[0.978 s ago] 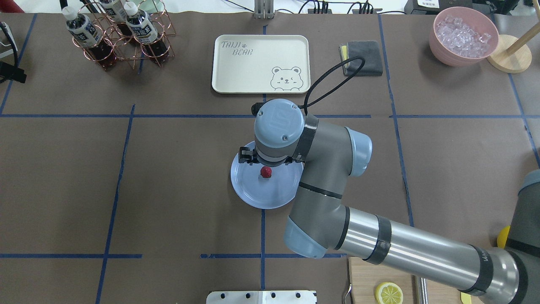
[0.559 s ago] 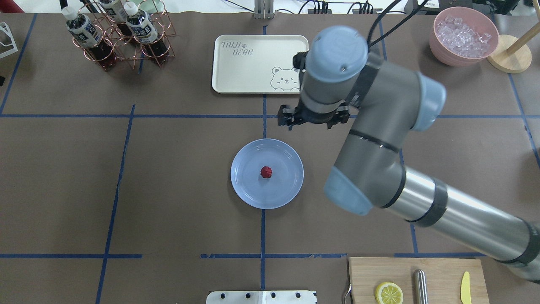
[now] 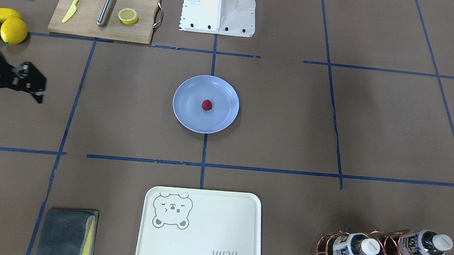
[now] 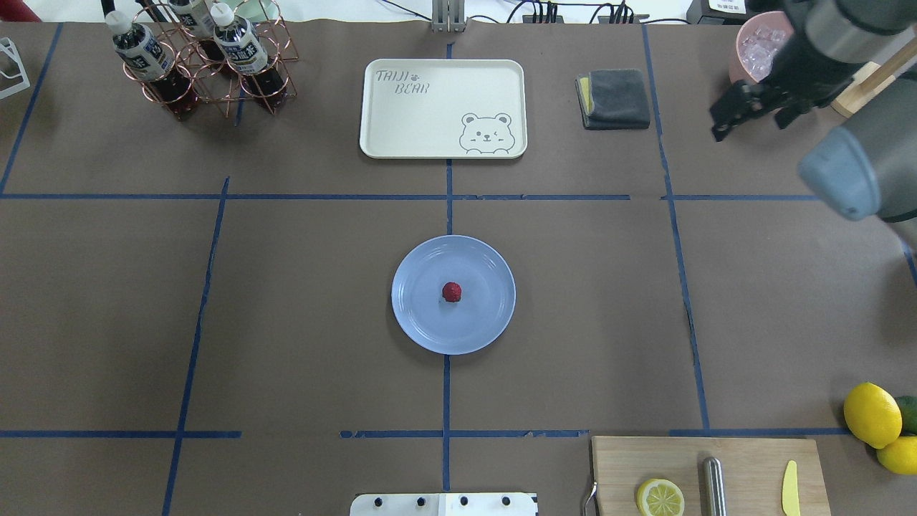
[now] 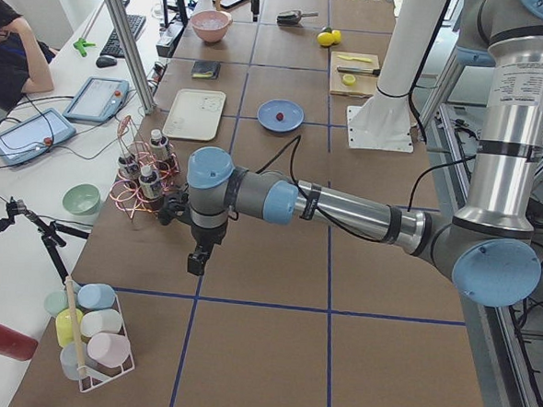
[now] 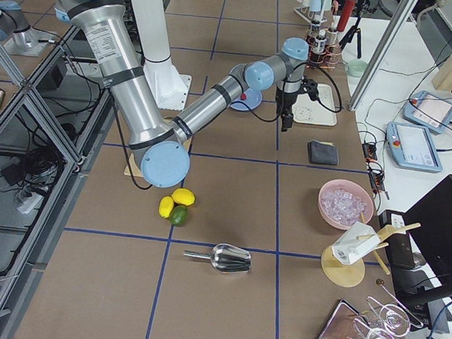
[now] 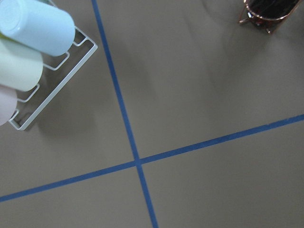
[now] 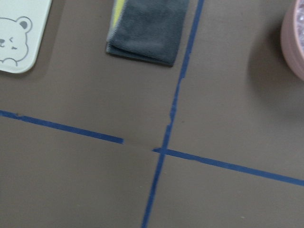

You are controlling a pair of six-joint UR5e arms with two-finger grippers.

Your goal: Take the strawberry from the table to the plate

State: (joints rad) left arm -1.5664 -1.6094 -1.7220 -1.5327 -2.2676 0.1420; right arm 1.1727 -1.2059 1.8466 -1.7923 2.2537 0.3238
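Note:
The small dark-red strawberry [image 4: 451, 292] [image 3: 207, 105] lies alone in the middle of the light-blue plate [image 4: 483, 319] [image 3: 221, 118] at the centre of the paper-covered table [image 4: 286, 322]. My right gripper [image 4: 754, 118] [image 3: 13, 92] hangs open and empty in the air near the pink bowl, far from the plate. My left gripper [image 5: 195, 262] shows only in the exterior left view, over the table's left end; I cannot tell whether it is open or shut.
A cream bear tray [image 4: 443, 107] and a grey cloth [image 4: 615, 98] lie at the far side. The pink ice bowl [image 4: 759, 50] and a copper bottle rack [image 4: 200, 64] stand in the far corners. A cutting board [image 4: 745, 459] and lemons [image 4: 872, 414] sit near right.
My right arm has lifted off the plate and swung away to the far right of the table. The strawberry stays on the plate, now uncovered.

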